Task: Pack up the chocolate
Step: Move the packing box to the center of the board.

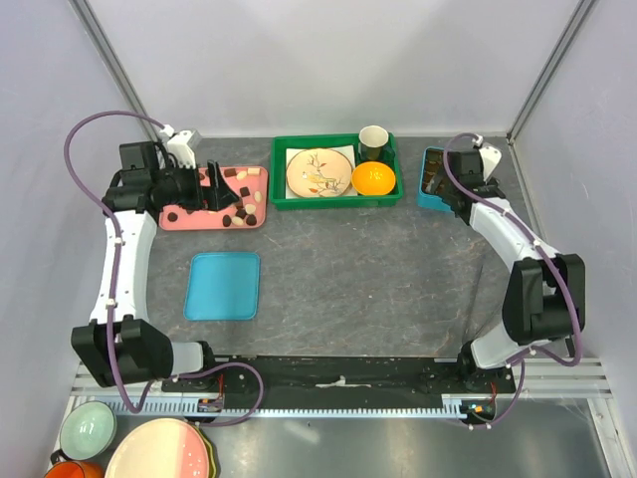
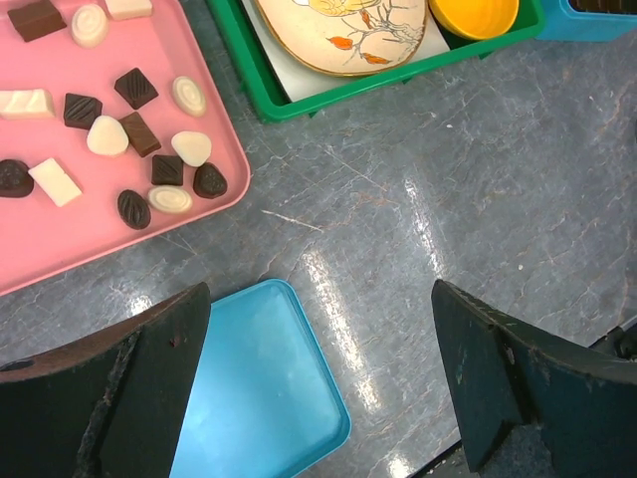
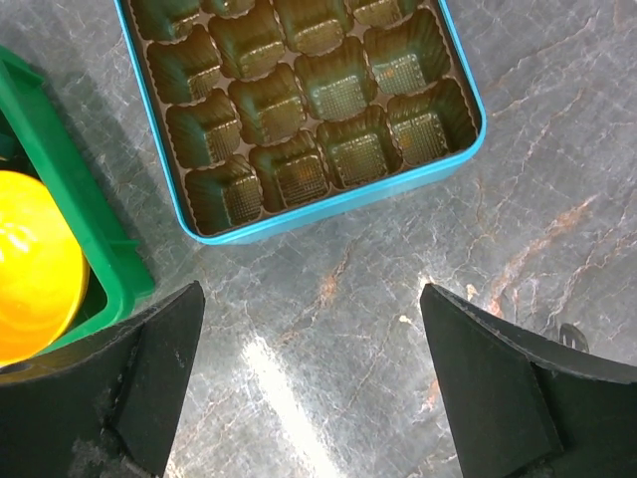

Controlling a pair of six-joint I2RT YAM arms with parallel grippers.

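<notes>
Several small chocolates [image 2: 139,134], dark brown, lighter brown and cream-white, lie loose on a pink tray [image 1: 214,214] at the back left; the tray also shows in the left wrist view [image 2: 60,239]. My left gripper [image 1: 212,187] hangs over that tray, open and empty [image 2: 318,388]. A blue tin [image 3: 328,204] with a brown insert of empty cups [image 3: 299,90] stands at the back right [image 1: 434,177]. My right gripper [image 1: 448,189] is above the tin's near edge, open and empty [image 3: 314,388].
A green bin [image 1: 336,199] between tray and tin holds a patterned plate [image 1: 318,172], an orange [image 1: 374,179] bowl and a dark cup [image 1: 373,141]. A flat blue lid [image 1: 223,286] lies on the grey table in front of the pink tray.
</notes>
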